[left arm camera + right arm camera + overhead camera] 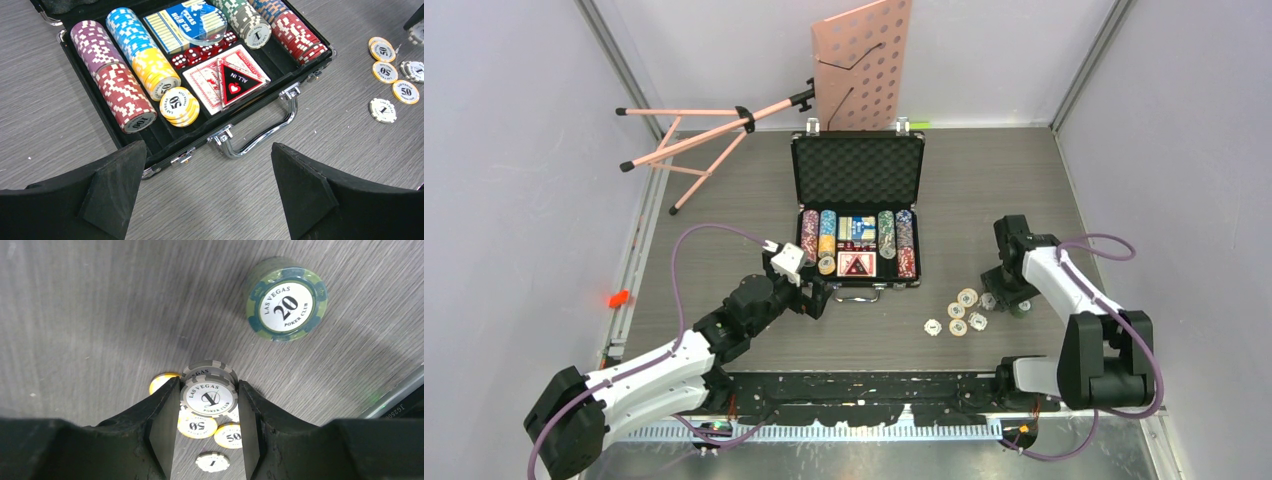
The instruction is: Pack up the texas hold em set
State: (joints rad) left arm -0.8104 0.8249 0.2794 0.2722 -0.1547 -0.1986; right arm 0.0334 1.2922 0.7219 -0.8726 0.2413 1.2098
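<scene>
Top external view: shows the black case (pixel 857 172) lying open in the middle of the table (pixel 724 200), lid tipped up toward the far wall. Shows a pink music stand (pixel 861 60) lying down behind it. Shows loose chips (pixel 962 310) on the table to the right of the case, near the right gripper (pixel 1002 297).

Left wrist view: looks into the case. Shows rows of chips (pixel 122 95) lined up on edge at both sides: purple, red, blue, yellow, green. Shows a blue card deck (pixel 175 27) and a red card deck (pixel 205 82) in the middle, with small red dice (pixel 202 52) in a line between them. Shows a black and red "ALL IN" triangle (pixel 235 82) on top of the red deck, and a silver handle (pixel 265 135) at the near side. Finds the left gripper (pixel 207 148) spread wide, holding nothing, hanging just in front of the handle.

Right wrist view: finds the right gripper squeezed onto a grey chip stack (pixel 208 395) marked 1, one finger touching each side. Shows a green chip stack (pixel 286 300) marked 20 standing apart on the table. Shows yellow 50 chips (pixel 197 426) past the held stack, between the fingers.
</scene>
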